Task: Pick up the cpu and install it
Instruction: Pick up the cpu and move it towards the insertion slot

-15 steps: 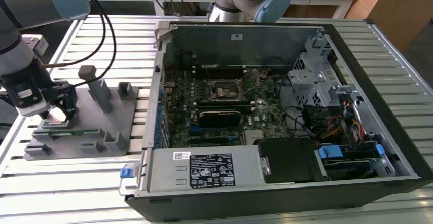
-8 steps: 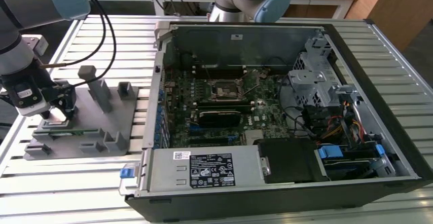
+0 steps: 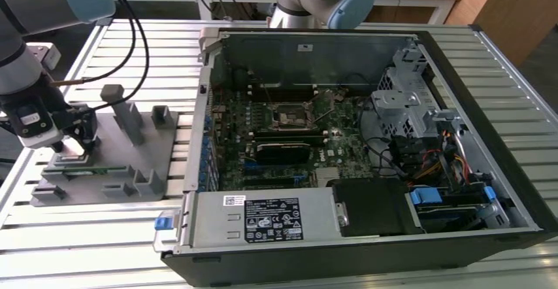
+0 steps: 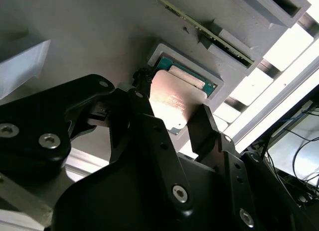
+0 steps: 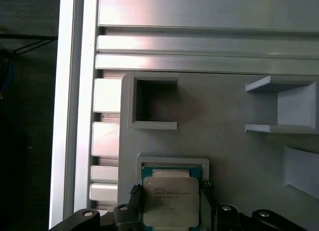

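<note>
Exterior view: at its left my gripper sits low over the grey fixture on the slatted worktop. To the right lies the open computer case, its label too small to read. In the first wrist view the fingers pinch the cpu by opposite edges at its fixture pocket. Blur hides the wording of the lid's faint print.
</note>
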Available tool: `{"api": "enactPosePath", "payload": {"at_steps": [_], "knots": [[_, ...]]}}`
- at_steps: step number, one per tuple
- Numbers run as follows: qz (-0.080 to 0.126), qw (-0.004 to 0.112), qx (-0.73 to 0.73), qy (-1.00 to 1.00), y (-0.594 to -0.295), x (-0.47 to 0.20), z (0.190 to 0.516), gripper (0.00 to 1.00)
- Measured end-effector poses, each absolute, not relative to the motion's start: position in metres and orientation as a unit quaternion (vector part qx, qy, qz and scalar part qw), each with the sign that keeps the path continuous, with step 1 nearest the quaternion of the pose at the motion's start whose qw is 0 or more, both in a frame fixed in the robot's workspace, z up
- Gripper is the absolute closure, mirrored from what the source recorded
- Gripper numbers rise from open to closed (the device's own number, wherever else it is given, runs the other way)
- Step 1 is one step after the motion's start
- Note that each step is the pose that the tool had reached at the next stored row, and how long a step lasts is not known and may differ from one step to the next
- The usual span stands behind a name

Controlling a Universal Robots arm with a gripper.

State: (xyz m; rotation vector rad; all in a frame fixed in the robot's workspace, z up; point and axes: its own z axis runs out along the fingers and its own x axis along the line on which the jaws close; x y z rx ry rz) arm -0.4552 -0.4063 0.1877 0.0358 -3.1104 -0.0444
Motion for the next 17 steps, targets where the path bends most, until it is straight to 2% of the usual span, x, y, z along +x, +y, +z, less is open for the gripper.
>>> {"api": "enactPosePath", "payload": {"at_steps": [17], "knots": [[-0.014,0.015,0.012,-1.000,-0.4063,-0.4552,0.1954,0.46]]}}
